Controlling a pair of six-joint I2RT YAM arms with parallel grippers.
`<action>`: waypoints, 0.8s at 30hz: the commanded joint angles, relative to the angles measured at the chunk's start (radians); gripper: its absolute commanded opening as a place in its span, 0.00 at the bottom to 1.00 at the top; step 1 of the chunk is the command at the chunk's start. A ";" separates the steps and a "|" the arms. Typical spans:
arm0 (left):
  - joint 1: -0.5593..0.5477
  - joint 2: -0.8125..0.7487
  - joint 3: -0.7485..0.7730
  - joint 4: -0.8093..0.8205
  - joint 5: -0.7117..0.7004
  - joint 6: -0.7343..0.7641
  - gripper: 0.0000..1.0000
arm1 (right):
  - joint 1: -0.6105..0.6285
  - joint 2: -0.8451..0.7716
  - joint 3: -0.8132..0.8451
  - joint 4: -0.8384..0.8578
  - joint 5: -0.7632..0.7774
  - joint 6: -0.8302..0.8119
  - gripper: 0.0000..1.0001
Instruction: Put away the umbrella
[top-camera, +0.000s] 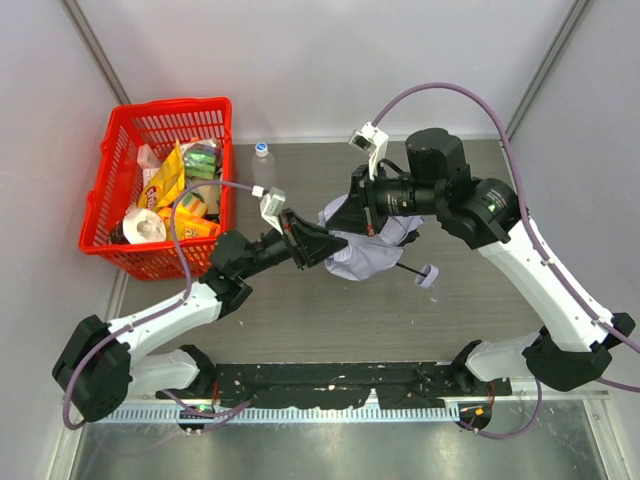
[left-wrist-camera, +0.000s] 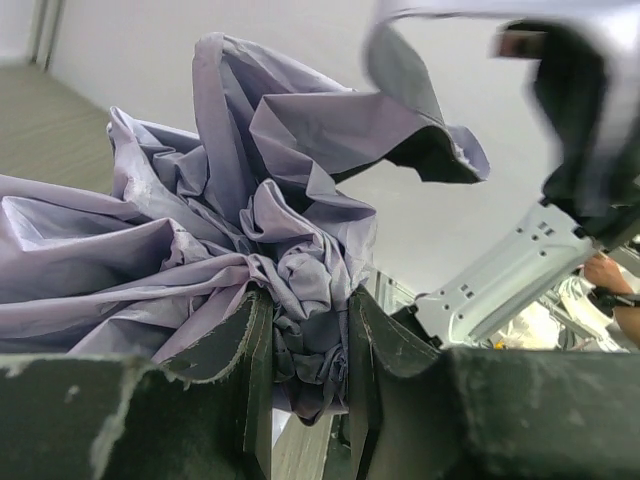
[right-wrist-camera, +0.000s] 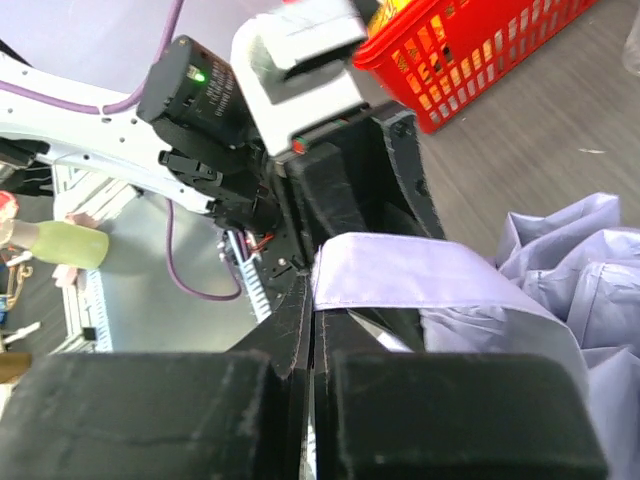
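Observation:
The umbrella hangs crumpled over the middle of the table, its pale lavender fabric bunched between both grippers. Its thin black shaft points right and ends in a small handle. My left gripper comes in from the left. In the left wrist view the left gripper is shut on a twisted wad of canopy fabric. My right gripper reaches in from above right. In the right wrist view the right gripper is shut, pinching the end of the umbrella's flat lavender strap.
A red basket full of packets and a paper roll stands at the back left. Just right of it stands a clear plastic bottle. White walls close in the table on the left, back and right.

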 joint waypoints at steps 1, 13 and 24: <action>-0.001 -0.103 -0.003 0.150 0.062 0.058 0.00 | -0.034 -0.027 -0.028 0.108 -0.096 0.128 0.01; -0.001 -0.152 -0.003 0.067 0.147 0.120 0.00 | -0.043 -0.015 -0.040 -0.132 -0.299 -0.163 0.01; -0.001 -0.201 -0.079 0.067 -0.053 0.149 0.00 | -0.060 -0.211 -0.366 0.486 0.016 0.659 0.01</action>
